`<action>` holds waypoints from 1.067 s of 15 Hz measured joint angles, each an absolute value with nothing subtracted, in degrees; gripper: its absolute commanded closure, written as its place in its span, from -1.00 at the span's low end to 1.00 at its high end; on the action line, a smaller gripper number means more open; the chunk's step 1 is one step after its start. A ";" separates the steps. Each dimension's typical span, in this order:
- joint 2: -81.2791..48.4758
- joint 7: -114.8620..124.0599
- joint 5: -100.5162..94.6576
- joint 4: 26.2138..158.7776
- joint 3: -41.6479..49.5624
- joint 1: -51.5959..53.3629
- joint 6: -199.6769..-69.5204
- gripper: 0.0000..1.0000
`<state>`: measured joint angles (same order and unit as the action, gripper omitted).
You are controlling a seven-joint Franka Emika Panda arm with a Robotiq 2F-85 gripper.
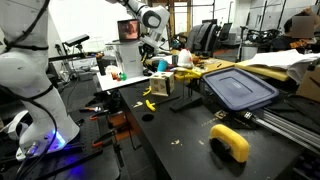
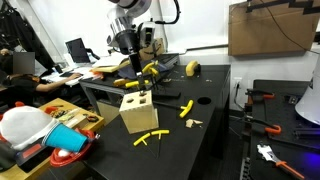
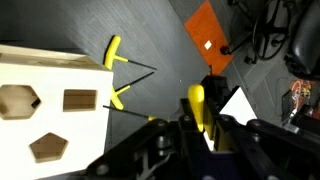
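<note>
Yellow and slim, a T-handled hex key (image 3: 197,103) is seen clamped between the closed fingers of the gripper (image 3: 199,122). It is held off the dark table (image 2: 205,140), just beside the wooden box (image 3: 50,100) — near its holed top, but not touching it. Three cut-outs are shown in that top, and loose hex keys (image 3: 115,55) are seen lying on the table close to the box's edge. Only a short stretch of the held hex key appears to be gripped, so a slip or a twist in the fingers could be brought about by any knock against the box's rim. Were the hex key brought down out of line with a cut-out, it could be jammed at an angle, and the box — unfixed, as far as can be judged — could be shoved or tipped. The loose hex keys could likewise be swept aside if the fingers were carried low across the table.
</note>
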<state>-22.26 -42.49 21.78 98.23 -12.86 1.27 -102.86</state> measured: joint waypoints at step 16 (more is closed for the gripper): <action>-32.99 -42.49 24.09 91.13 -12.14 -1.27 -100.52 0.92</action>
<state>-32.99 -42.49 24.09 91.13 -12.14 -1.27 -100.52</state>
